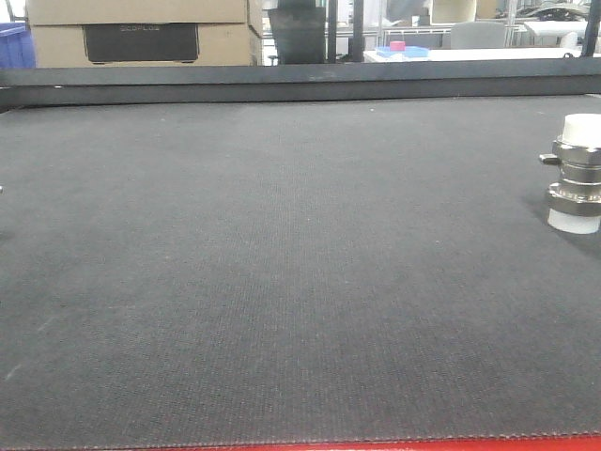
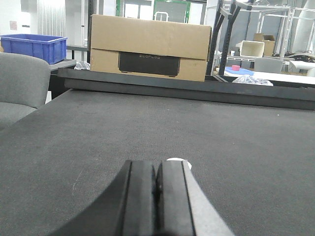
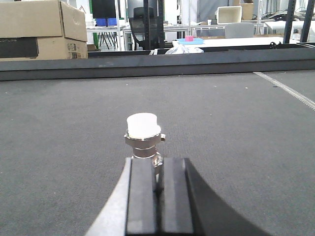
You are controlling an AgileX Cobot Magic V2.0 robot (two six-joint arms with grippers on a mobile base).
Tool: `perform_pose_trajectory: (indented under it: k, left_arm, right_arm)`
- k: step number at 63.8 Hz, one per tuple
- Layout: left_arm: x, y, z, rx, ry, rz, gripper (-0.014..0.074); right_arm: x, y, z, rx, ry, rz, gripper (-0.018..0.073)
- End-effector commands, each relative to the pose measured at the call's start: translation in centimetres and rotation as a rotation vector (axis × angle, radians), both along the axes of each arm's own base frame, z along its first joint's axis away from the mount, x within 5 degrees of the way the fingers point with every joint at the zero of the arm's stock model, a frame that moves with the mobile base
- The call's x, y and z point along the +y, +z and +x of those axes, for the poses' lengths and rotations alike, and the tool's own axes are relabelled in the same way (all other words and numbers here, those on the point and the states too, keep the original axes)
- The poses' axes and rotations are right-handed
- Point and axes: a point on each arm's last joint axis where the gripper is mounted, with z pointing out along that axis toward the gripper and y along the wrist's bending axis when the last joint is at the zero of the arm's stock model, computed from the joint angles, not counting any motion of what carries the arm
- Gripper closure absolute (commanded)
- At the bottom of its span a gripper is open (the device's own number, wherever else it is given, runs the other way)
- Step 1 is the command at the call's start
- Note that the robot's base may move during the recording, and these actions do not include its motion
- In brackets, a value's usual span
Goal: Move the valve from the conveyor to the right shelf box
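The valve [image 1: 575, 174] stands upright on the conveyor [image 1: 282, 282] at the far right edge of the front view, one white cap up and one down, its short stub pointing left. In the right wrist view the valve [image 3: 143, 132] is directly beyond my right gripper [image 3: 157, 161], whose fingers are shut together with only a sliver of silver showing at the tips. My left gripper [image 2: 157, 164] is shut over bare belt, and a small white round thing [image 2: 178, 159] peeks over its right fingertip. The right shelf and its box are out of view.
A black rail [image 1: 300, 80] bounds the belt's far side, and a red frame strip [image 1: 423, 445] shows at its near edge. Behind the rail stand a cardboard box [image 2: 150, 46], a blue bin [image 2: 34, 46] and a grey chair [image 2: 19, 83].
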Motion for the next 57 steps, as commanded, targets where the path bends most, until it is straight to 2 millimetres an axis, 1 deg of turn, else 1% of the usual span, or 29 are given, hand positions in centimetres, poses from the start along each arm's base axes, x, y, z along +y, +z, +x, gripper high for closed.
perform_pose_trajectory:
  k: [1,21,37,44,50,53,57]
  left_arm:
    - [0.0,0.3,-0.1,-0.025,0.003,-0.010,0.0708]
    - [0.0,0.3,-0.1,-0.025,0.003,-0.010,0.0708]
    - [0.0,0.4,-0.1,-0.042,0.004,-0.009,0.0708]
    - [0.1,0.9,-0.2,-0.092,0.008,-0.007,0.0708]
    - [0.1,1.5,-0.3,-0.168,0.014,-0.002,0.0708]
    - [0.1,1.7,-0.4,-0.187,0.016,-0.001,0.0708]
    - [0.1,2.9,-0.6,-0.216,0.015,0.001,0.0708]
  right_arm:
    - [-0.1,0.3,0.0,-0.028,-0.009,-0.002,0.0722]
    - [-0.1,0.3,0.0,-0.028,-0.009,-0.002,0.0722]
    - [-0.1,0.7,0.0,-0.071,-0.014,0.001,0.0722]
    - [-0.2,1.2,-0.1,-0.128,-0.021,0.005,0.0722]
    - [-0.3,2.1,-0.3,-0.228,-0.032,0.011,0.0722]
    - [-0.3,2.2,-0.3,-0.237,-0.033,0.012,0.0722]
    - [-0.3,3.8,-0.6,-0.271,-0.031,0.014,0.0722]
